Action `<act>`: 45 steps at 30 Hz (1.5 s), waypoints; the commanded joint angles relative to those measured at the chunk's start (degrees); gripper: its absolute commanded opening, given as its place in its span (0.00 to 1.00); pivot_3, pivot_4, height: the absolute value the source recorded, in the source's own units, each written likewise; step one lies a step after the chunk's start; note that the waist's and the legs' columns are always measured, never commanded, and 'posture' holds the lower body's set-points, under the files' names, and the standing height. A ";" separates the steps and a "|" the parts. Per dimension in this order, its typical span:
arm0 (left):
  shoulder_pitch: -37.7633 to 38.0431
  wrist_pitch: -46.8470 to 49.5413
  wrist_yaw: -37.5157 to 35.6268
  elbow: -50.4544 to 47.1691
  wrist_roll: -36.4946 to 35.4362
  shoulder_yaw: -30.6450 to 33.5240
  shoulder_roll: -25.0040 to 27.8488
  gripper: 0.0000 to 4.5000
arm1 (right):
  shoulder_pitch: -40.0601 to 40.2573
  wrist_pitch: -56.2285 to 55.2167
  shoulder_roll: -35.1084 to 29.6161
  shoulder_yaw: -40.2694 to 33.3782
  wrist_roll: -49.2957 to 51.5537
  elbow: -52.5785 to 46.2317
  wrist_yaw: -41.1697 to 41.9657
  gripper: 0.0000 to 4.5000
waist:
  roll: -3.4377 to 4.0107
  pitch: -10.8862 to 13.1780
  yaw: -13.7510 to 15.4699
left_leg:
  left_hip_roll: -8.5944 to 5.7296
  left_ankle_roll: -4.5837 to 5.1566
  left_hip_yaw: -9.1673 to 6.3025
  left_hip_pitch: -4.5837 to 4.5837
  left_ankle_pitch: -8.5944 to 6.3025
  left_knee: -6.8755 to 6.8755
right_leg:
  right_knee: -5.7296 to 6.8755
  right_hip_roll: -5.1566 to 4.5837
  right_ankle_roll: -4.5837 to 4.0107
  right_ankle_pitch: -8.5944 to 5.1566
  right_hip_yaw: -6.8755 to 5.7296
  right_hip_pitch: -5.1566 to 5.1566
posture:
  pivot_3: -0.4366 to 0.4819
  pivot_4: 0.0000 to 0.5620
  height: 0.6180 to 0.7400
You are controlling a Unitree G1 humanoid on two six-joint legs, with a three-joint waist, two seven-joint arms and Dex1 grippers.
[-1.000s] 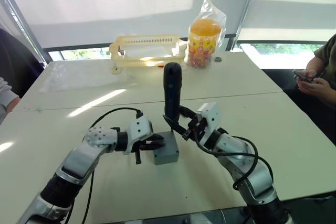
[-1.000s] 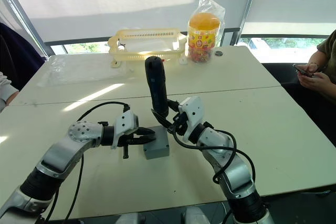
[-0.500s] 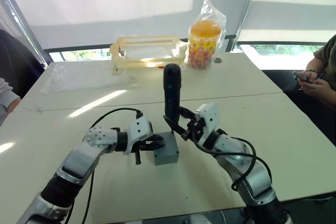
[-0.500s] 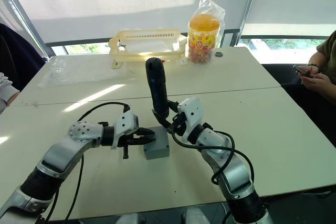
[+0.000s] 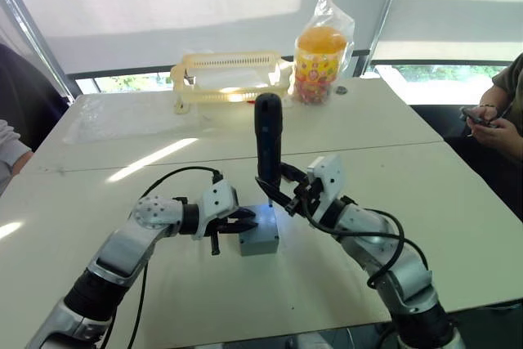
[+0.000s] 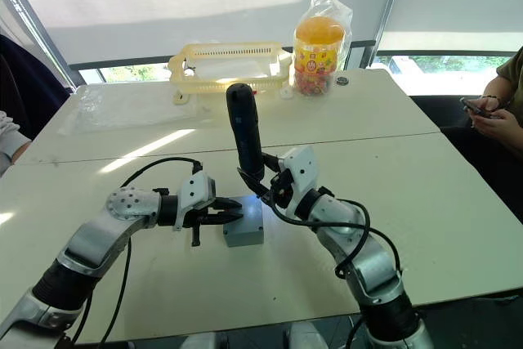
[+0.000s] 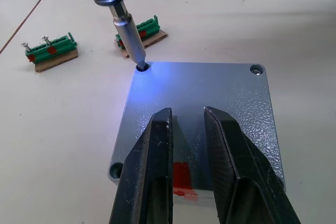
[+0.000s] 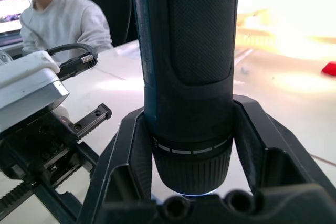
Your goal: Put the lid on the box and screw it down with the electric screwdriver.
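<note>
The grey lid (image 7: 210,93) lies flat on the grey box (image 5: 260,244) at the table's front middle. A red mark (image 7: 181,179) shows on the box's left side. My left gripper (image 7: 186,111) reaches over the lid from the left, its two fingers close together on top with nothing between them. My right gripper (image 5: 283,195) is shut on the black electric screwdriver (image 5: 268,140), which stands upright. Its metal bit (image 7: 128,40) sits in one of the lid's corner screw holes, and the tip's light throws a bluish glow on the lid.
Two small green terminal blocks (image 7: 50,53) lie on the table just beyond the box. A yellow basket (image 5: 229,79) and a bagged orange candy jar (image 5: 320,59) stand at the back. One person (image 5: 490,124) sits at the right edge with a phone, and another (image 5: 12,120) at the left.
A bluish glow now shows on the lid under the screwdriver tip. The right forearm has shifted slightly. The left gripper stays on the lid.
</note>
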 commanded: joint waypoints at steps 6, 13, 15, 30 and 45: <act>2.02 2.11 -0.01 3.19 1.48 -2.51 -0.28 0.21 | -17.01 14.62 -1.94 -19.42 22.55 -7.50 -5.53 0.39 | 0.03 0.06 0.06 | -0.05 -0.02 -0.14 -0.63 0.02 0.06 | 0.02 0.20 0.05 0.01 -0.33 -0.44 | 0.48 0.27 1.00; -2.71 8.82 -1.24 -3.92 -6.48 3.91 0.57 0.21 | -18.83 33.06 -14.81 -32.55 44.42 2.24 -9.24 0.39 | 0.03 0.87 -0.09 | -0.02 -0.01 -0.13 -0.79 0.03 0.20 | 0.02 0.20 -0.02 0.05 -0.34 -0.50 | 0.48 0.27 1.00; -5.22 11.94 -3.06 -7.43 -9.99 6.12 2.81 0.21 | -19.10 44.38 -23.34 -34.34 51.35 8.78 -9.77 0.39 | 0.06 1.43 -0.10 | -0.05 0.00 -0.06 -0.91 0.03 0.18 | 0.01 0.19 -0.02 0.05 -0.30 -0.63 | 0.48 0.27 1.00; -2.40 18.05 -1.57 -15.29 -15.83 9.01 9.41 0.21 | -13.23 56.68 -44.40 -15.87 58.81 38.58 -14.40 0.39 | 0.13 1.96 -0.26 | 0.04 0.69 0.03 -1.77 -0.34 0.37 | 0.12 0.52 0.50 0.23 -0.09 -1.69 | 0.48 0.27 1.00; 3.51 18.07 3.19 -12.20 -16.74 14.31 10.17 0.21 | -18.45 53.99 -44.76 -7.92 40.89 38.19 -6.74 0.99 | 0.11 2.01 -0.03 | 0.04 0.59 0.11 -1.78 -0.28 0.47 | 0.14 0.51 0.50 0.29 -0.03 -1.67 | 0.48 0.27 1.00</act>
